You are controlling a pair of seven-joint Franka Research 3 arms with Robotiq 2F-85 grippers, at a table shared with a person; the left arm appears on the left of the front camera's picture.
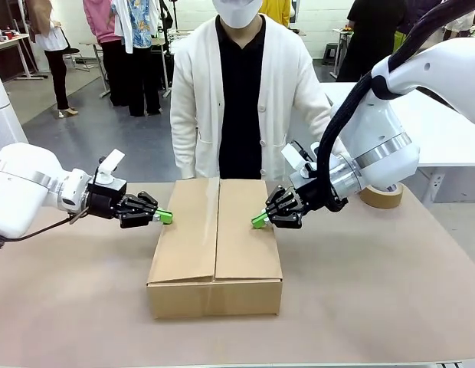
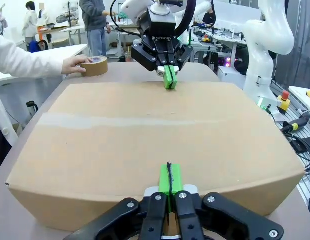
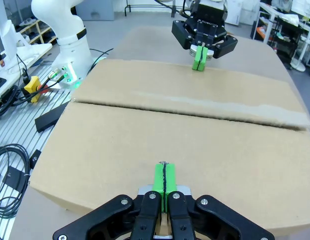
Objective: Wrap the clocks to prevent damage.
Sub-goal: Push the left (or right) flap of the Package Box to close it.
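Note:
A brown cardboard box (image 1: pixel 214 245) stands mid-table with both top flaps folded down and a seam along its middle. The clocks are out of view. My left gripper (image 1: pixel 165 218) is shut, and its green tips sit at the left flap's outer edge (image 2: pixel 170 180). My right gripper (image 1: pixel 258 221) is shut too, with its tips on the right flap near its edge (image 3: pixel 164 179). Each wrist view shows the other gripper across the box: the right gripper (image 2: pixel 169 80) and the left gripper (image 3: pixel 198 63). Neither holds anything.
A person in a white cardigan (image 1: pixel 237 100) stands at the far side of the table, one hand (image 2: pixel 75 64) on a roll of brown tape (image 2: pixel 95 66) at the back right (image 1: pixel 383 195). Bare table surrounds the box.

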